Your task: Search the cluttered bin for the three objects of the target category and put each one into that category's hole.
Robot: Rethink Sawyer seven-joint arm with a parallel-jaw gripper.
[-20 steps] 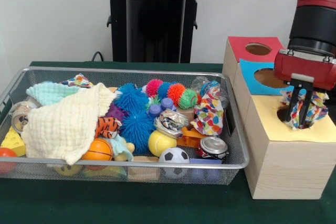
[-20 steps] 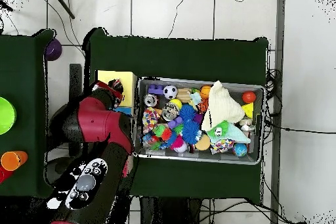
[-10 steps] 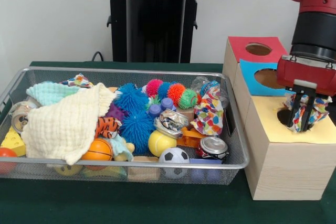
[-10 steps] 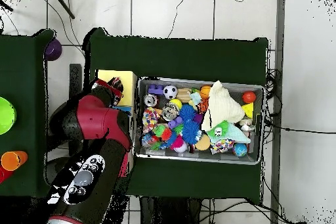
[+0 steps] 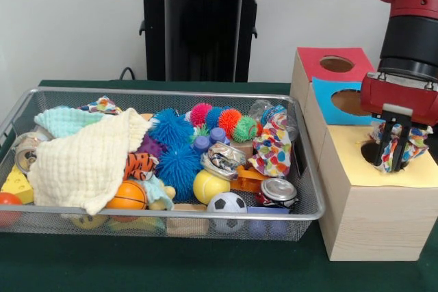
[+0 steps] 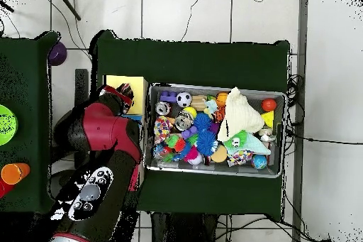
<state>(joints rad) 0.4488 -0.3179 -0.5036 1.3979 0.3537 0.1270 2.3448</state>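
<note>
On the dark green cloth-covered worktop (image 5: pixel 205 264), nearest the camera, stands a pale wooden box (image 5: pixel 373 217) with square edges, topped by a flat yellow panel (image 5: pixel 356 158) with a round hole. Beside it sits the silver wire-mesh bin (image 5: pixel 171 220), its near side showing a black-and-white football (image 5: pixel 226 203), a smooth yellow ball (image 5: pixel 209 185), an orange basketball (image 5: pixel 126 196) and a crushed metal can (image 5: pixel 276 191). A cream waffle-weave cloth (image 5: pixel 85 158) drapes over the bin's left half; a multicoloured patterned cloth (image 5: pixel 272 148) stands crumpled at the right. Farther back lie spiky rubber balls in blue (image 5: pixel 171 128), pink, orange and green. Over the yellow hole the robot's black two-fingered hand (image 5: pixel 391 152) is closed on a second patterned cloth scrap (image 5: pixel 413 143), bunched at the hole's mouth. Behind come a blue panel (image 5: pixel 335 100) and a red panel (image 5: pixel 332 63), each with a round hole.
</note>
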